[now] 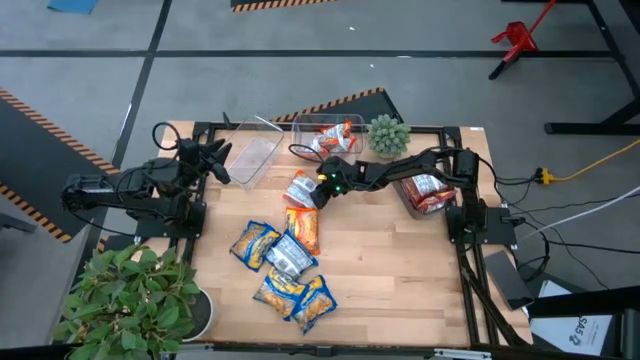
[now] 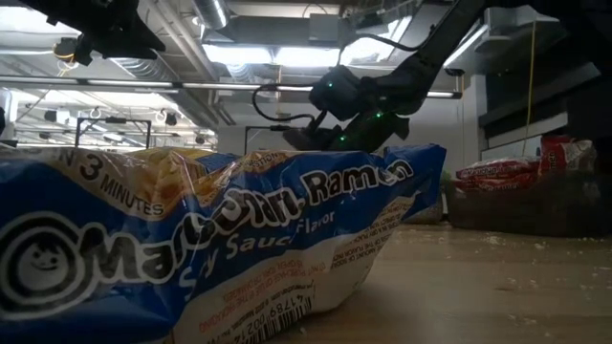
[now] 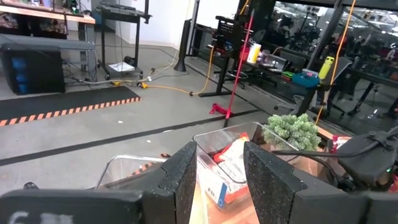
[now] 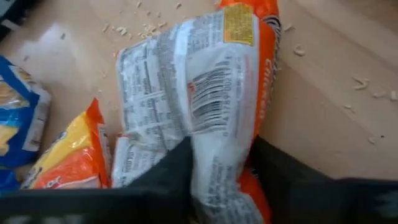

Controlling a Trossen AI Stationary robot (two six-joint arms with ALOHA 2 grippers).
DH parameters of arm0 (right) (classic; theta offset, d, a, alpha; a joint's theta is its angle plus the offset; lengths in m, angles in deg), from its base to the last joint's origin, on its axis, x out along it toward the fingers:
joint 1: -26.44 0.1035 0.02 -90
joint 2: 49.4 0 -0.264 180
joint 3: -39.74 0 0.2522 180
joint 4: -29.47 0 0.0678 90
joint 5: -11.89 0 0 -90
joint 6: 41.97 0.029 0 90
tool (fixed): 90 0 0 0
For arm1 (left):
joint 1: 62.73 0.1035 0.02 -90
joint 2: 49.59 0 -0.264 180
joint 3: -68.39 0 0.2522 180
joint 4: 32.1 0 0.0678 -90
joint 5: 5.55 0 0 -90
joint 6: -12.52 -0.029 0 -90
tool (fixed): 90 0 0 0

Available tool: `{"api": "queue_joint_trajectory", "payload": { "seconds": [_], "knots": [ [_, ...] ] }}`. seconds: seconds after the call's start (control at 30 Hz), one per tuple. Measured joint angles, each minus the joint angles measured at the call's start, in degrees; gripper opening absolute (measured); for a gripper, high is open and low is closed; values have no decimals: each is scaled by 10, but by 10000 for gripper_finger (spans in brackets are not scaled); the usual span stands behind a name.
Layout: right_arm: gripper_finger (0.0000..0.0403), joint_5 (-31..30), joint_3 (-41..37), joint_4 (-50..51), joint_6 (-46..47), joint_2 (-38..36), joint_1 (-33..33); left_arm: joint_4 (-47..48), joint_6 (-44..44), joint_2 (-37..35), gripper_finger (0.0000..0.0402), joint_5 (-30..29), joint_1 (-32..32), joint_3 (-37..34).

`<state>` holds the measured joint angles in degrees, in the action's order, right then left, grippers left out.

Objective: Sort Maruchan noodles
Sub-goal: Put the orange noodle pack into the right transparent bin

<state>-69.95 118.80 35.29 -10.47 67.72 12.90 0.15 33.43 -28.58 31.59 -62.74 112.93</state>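
Note:
Several Maruchan packets lie flat on the wooden table: a yellow-and-blue pile point(image 1: 285, 275), which fills the low view point(image 2: 191, 258), and an orange one point(image 1: 303, 230). My right gripper point(image 1: 322, 190) reaches in from the right and is shut on an orange packet point(image 1: 300, 190), whose white barcoded back point(image 4: 199, 93) faces the wrist camera. Another orange packet point(image 4: 68, 155) lies beside it. My left gripper point(image 1: 215, 160) waits open above the table's far left, near an empty clear bin point(image 1: 252, 158), and touches nothing point(image 3: 217, 180). My right gripper pinches the orange packet between its two fingers point(image 4: 168, 174) at the packet's near end point(image 4: 214, 158), and the plastic crinkles between them. The fingers slant down from the table's right. The rest of the packet stretches ahead of the fingers; whether it is lifted clear, I cannot tell.
A middle clear bin point(image 1: 325, 135) holds red and orange packets, and a right bin point(image 1: 425, 190) holds red ones point(image 2: 497, 172). A small green spiky plant point(image 1: 388, 135) stands between them. Crumbs dot the wood point(image 4: 367, 81). A leafy potted plant point(image 1: 135, 300) sits at the near left corner.

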Motion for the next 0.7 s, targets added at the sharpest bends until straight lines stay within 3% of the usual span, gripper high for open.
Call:
{"api": "queue_joint_trajectory", "payload": {
  "seconds": [0.13, 0.37, 0.7],
  "knots": [
    [35, 26, 8, 7, 1, 0, 0, 0, 0, 0, 127, 0, 0, 0],
    [34, 35, 81, 49, -5, 3, -4, 0, 0, 0, 127, 0, 0, 0],
    [33, 10, 321, 286, -98, 3, -32, 5, 0, 0, 127, 0, 0, 0]
  ]
}}
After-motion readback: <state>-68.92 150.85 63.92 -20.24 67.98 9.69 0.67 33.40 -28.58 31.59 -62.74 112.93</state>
